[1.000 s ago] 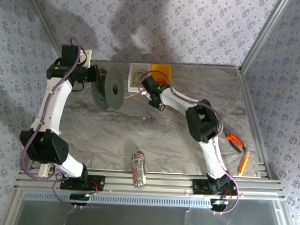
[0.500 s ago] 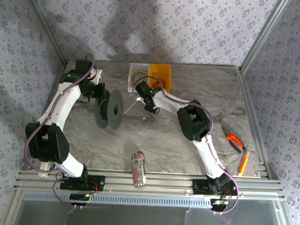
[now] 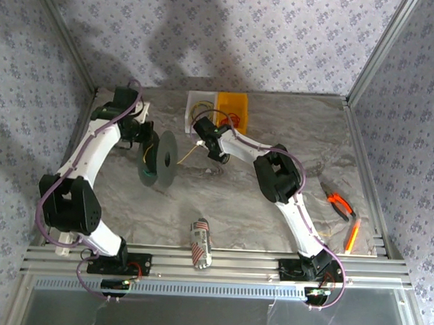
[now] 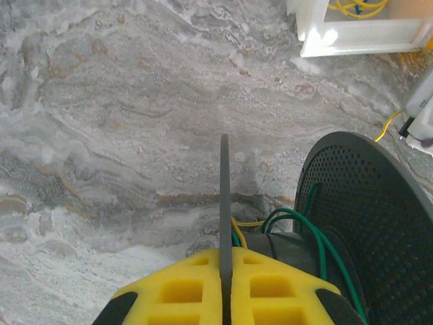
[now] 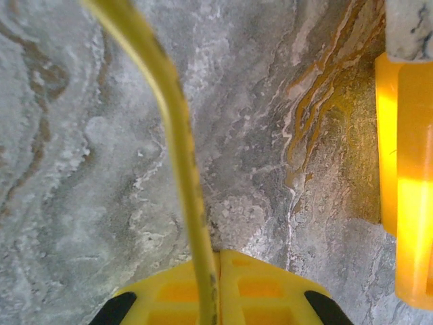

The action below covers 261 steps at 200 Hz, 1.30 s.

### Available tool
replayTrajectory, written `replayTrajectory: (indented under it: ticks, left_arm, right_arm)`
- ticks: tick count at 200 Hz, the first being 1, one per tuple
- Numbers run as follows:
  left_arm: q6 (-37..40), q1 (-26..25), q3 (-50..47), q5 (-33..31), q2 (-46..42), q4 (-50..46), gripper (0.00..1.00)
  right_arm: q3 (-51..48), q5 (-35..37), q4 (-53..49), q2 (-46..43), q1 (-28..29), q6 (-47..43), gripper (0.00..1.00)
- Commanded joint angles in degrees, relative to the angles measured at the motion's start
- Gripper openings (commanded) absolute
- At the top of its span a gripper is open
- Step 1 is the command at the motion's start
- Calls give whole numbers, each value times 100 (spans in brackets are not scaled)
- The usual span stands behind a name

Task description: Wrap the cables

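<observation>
A yellow cable (image 3: 188, 153) runs from my right gripper (image 3: 201, 141) to the black spool (image 3: 164, 160), which stands on edge left of centre. In the right wrist view the yellow cable (image 5: 177, 142) is pinched between the shut fingers (image 5: 216, 254). My left gripper (image 3: 147, 148) is shut on the spool's thin near flange (image 4: 224, 196), seen edge-on between its fingers (image 4: 224, 252). Green and yellow wire (image 4: 298, 220) lies round the hub beside the perforated far flange (image 4: 379, 223). More coiled yellow cable (image 3: 202, 107) lies in a white tray.
The white tray (image 3: 191, 117) and an orange bin (image 3: 234, 103) stand at the back centre, just behind the right gripper. A drinks can (image 3: 200, 242) lies near the front rail. Orange-handled pliers (image 3: 339, 204) and another orange tool (image 3: 352, 235) lie at the right edge.
The left arm has swung the spool forward and to the right, turning it more edge-on. The right gripper has moved down toward the table with the yellow cable. Both stay shut.
</observation>
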Motion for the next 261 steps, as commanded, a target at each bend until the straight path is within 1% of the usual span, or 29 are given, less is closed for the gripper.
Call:
replayTrajectory:
  ticks: [1, 46, 69, 105, 144, 153, 171, 204, 229, 261]
  left_arm:
    - [-73, -27, 389, -101, 95, 179, 0]
    - [-77, -36, 699, -69, 200, 63, 0]
    - [-100, -64, 614, -30, 214, 95, 6]
    - [-129, -84, 550, 119, 223, 96, 20]
    - [-99, -85, 550, 191, 223, -27, 27]
    - [-70, -83, 561, 191, 215, -80, 31]
    - [6, -73, 623, 195, 201, -300, 37]
    - [231, -58, 885, 239, 221, -879, 52]
    - [406, -12, 1034, 338, 302, -1404, 52]
    - [493, -10, 1025, 232, 393, -1830, 51]
  right_arm:
    - [241, 28, -17, 488, -177, 238, 0]
    - [578, 85, -144, 733, -299, 411, 0]
    - [669, 94, -136, 836, -320, 400, 0]
    - [776, 112, -123, 989, -348, 378, 0]
    - [795, 107, -73, 1056, -367, 389, 0]
    - [788, 101, -69, 1063, -380, 402, 0]
    - [786, 100, -49, 1071, -383, 397, 0]
    - [801, 79, -9, 1081, -409, 373, 0]
    - [825, 55, 0, 1089, -423, 375, 0]
    - [843, 37, 18, 1093, -426, 353, 0]
